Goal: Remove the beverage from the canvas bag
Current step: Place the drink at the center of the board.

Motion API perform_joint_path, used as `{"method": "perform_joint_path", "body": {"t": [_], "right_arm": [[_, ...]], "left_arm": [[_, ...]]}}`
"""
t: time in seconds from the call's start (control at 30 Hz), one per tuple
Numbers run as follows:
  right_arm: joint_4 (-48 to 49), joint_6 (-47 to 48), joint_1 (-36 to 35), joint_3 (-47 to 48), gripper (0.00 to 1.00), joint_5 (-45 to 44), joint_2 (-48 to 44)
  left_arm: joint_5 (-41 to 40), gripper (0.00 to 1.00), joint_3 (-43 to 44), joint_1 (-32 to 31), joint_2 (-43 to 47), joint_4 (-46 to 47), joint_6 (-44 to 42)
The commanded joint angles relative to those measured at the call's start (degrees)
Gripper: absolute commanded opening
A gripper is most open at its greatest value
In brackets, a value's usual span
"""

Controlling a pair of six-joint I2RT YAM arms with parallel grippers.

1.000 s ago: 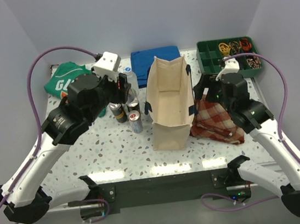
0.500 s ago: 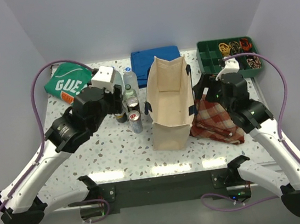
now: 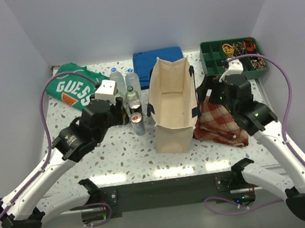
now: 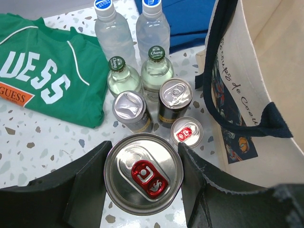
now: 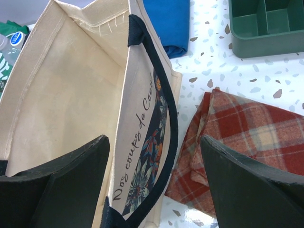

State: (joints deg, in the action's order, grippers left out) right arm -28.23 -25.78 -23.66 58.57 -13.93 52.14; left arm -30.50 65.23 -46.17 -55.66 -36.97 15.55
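Speckled table (image 3: pixel 118 152): left tool (image 4: pixel 145 161), gripping a red-tabbed can (image 4: pixel 142 176), has dropped lower beside the standing drinks (image 4: pixel 142 90), outside the canvas bag (image 3: pixel 172 136). Right tool (image 5: pixel 153 142) wide, beside the bag wall. Set-down looks next.

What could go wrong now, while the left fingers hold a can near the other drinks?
1. The can in the left fingers is close to the tightly grouped standing cans and bottles; setting it down carelessly may topple one.
2. The right fingers are close to a wall of the canvas bag; a sideways move could tip the bag.
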Motion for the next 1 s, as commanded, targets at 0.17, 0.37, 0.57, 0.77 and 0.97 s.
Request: {"method": "perform_joint_path", "body": {"t": [0.17, 0.37, 0.57, 0.77, 0.97], "right_arm": [[2.65, -0.85, 0.02, 0.14, 0.82, 0.05, 0.86], [3.0, -0.94, 0.11, 0.06, 0.82, 0.05, 1.12], [1.87, -0.59, 0.11, 1.29, 0.82, -0.04, 2.44], [1.68, -0.85, 0.11, 0.41, 0.82, -1.01, 1.04], [1.25, -0.59, 0.02, 0.41, 0.82, -1.36, 1.12]], "left_arm": [[-5.36, 0.0, -5.11, -0.15, 2.04, 10.42, 2.38], [-4.66, 0.0, -8.8, -0.15, 2.92, 14.73, 2.29], [-4.04, 0.0, -11.09, -0.23, 3.1, 16.66, 2.99], [-4.3, 0.0, -14.08, -0.15, 3.45, 18.95, 3.08], [-4.66, 0.0, -16.71, -0.15, 3.63, 20.89, 3.78]]}}
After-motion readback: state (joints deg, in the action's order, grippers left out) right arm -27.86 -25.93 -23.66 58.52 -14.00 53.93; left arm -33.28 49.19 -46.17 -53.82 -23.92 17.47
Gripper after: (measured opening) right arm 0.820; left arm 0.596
